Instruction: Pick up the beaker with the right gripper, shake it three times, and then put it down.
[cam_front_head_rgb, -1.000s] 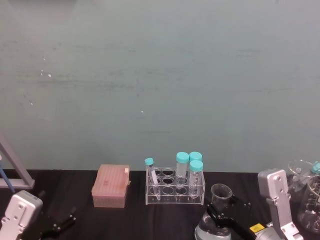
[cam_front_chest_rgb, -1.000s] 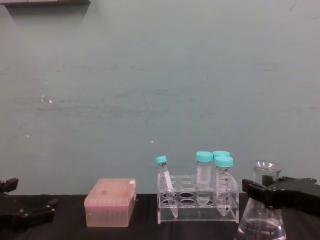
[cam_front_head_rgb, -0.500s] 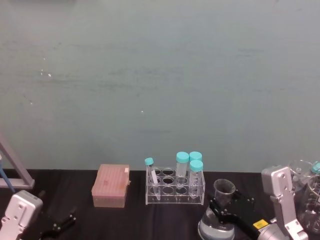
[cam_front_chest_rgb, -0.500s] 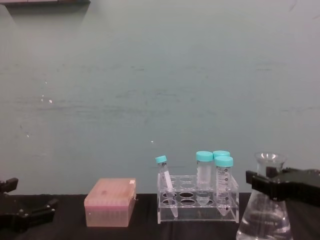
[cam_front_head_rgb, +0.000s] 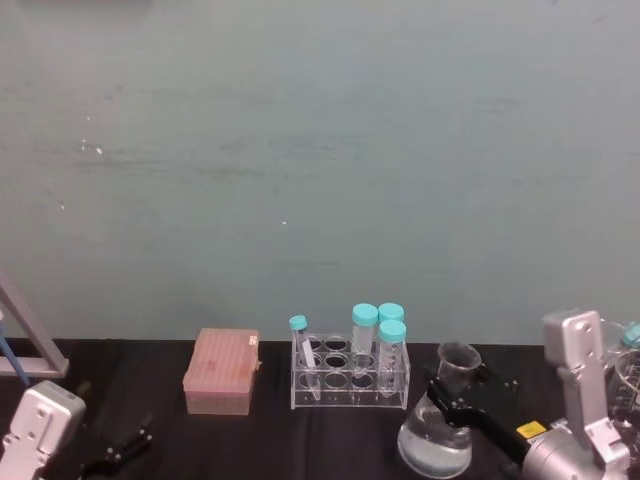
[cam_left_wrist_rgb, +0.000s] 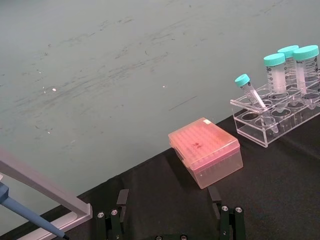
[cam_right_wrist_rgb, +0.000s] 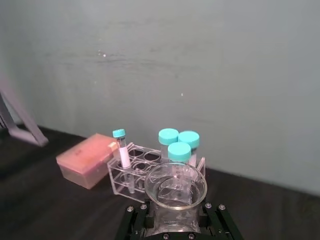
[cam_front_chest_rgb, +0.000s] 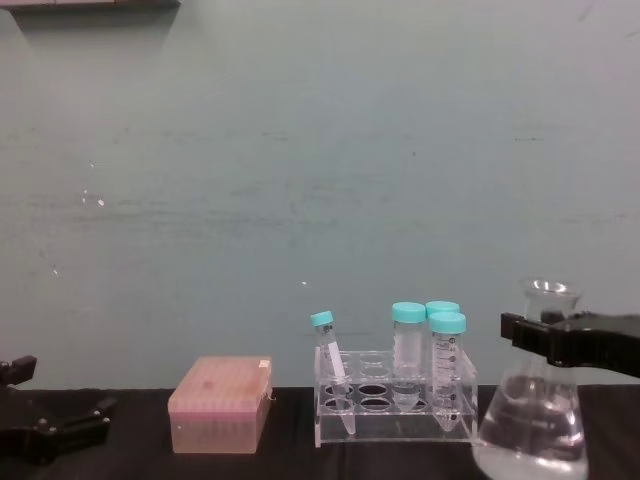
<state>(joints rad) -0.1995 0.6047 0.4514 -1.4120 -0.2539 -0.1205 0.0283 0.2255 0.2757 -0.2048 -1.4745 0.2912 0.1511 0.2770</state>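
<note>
Beaker (cam_front_chest_rgb: 530, 425) higher; upright, neck up

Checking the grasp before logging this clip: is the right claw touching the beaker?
Touching. The chest view shows the right claw clamped across the neck of the beaker, with no gap; the right wrist view shows the neck held between its jaws.

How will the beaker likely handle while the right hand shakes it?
The beaker is glass, so probably fragile if knocked against the tube rack beside it. The right hand clamps only its narrow neck, so it may slip or swing. Clear liquid seems to sit in its wide base, likely making it bottom-heavy.
</note>
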